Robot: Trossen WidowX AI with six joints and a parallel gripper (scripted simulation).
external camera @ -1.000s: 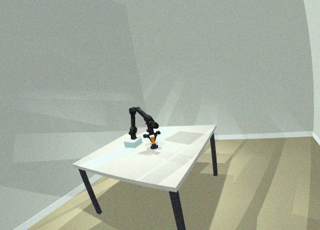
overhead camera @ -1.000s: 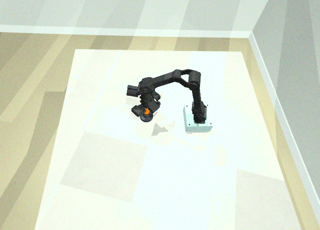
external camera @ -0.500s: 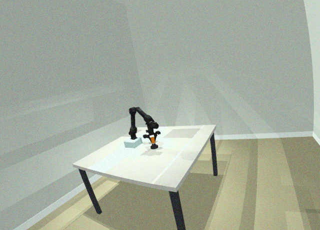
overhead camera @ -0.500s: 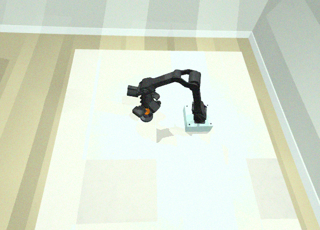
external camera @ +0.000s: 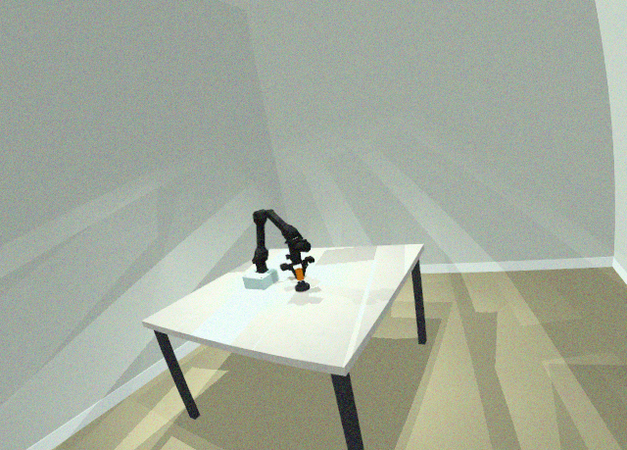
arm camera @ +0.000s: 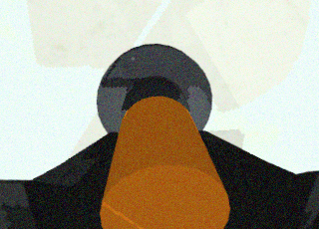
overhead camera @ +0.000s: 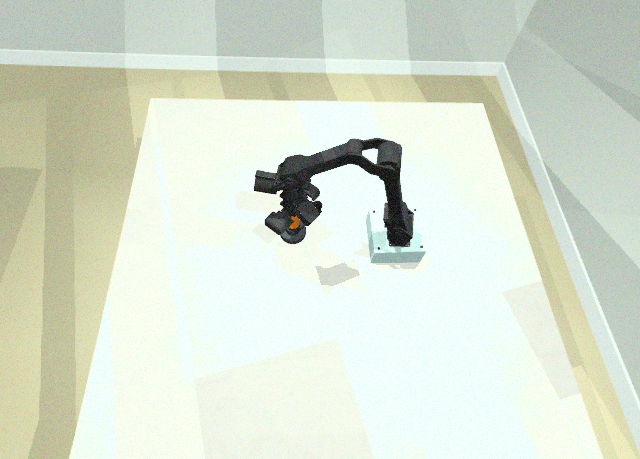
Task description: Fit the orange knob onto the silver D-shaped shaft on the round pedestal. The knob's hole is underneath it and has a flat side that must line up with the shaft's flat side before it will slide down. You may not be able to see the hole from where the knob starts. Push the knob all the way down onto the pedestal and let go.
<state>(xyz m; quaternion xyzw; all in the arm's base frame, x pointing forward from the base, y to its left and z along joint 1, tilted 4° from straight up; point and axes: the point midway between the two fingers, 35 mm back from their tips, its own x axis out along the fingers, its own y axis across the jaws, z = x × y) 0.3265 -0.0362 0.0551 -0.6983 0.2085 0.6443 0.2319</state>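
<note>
orange knob [overhead camera: 294, 222] [external camera: 300, 274] [arm camera: 164, 154], smooth cylindr., clamped in blk end effector [overhead camera: 293, 219] [external camera: 299, 269] [arm camera: 158, 139], over dark rnd pedestal [overhead camera: 293, 235] [external camera: 302, 286] [arm camera: 155, 65].
</note>
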